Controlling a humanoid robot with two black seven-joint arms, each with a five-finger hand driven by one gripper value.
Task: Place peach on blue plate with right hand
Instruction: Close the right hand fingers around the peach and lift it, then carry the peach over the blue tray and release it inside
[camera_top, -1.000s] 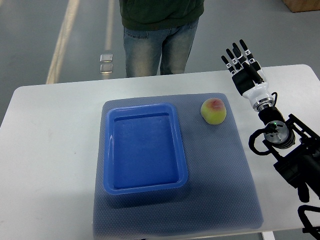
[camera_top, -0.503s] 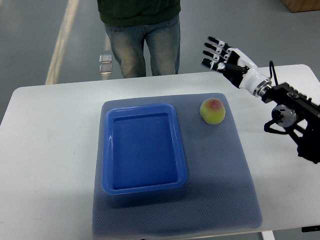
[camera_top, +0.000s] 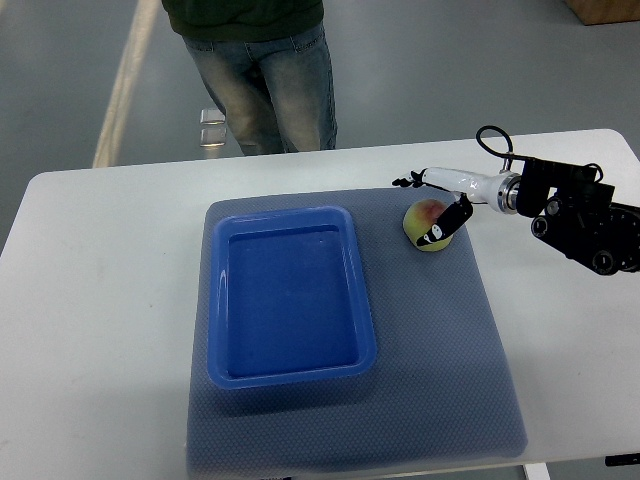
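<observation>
- My blue plate (camera_top: 290, 298) sits empty on the grey mat (camera_top: 440, 340).
- The peach (camera_top: 426, 224) lies just right of it, on the mat.
- My right hand (camera_top: 446, 202) reaches from the right, fingers open around the peach.

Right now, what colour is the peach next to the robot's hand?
The peach is yellow-green with a reddish patch on top, seen in the top view.
</observation>
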